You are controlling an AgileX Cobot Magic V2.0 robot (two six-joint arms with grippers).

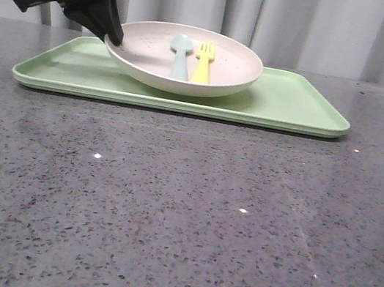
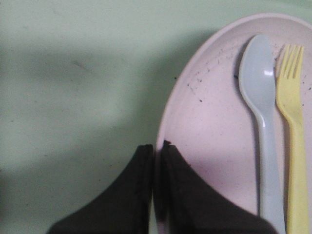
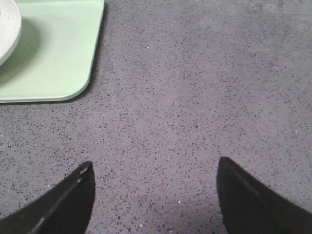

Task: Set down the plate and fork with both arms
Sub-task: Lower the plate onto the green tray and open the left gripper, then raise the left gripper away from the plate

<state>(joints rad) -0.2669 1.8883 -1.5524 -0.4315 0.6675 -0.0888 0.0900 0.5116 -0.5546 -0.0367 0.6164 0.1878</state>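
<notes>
On a grey speckled bench (image 1: 180,208) lies a flat light green tray (image 1: 295,106), and just over the tray the pale pink speckled plate (image 1: 227,68) is held tilted. Inside the plate, side by side and nearly touching, lie a pale blue spoon (image 1: 181,56) and the yellow fork (image 1: 204,62), the spoon on the left. The left gripper (image 2: 157,146) is at the plate's left edge, its two black fingers (image 2: 183,190) drawn almost together, one on each side of the rim, pinching it. The right gripper (image 3: 155,168) is spread wide with nothing between its fingers, hanging over bare bench well apart from the tray's rounded corner. It is out of sight in the front view.
</notes>
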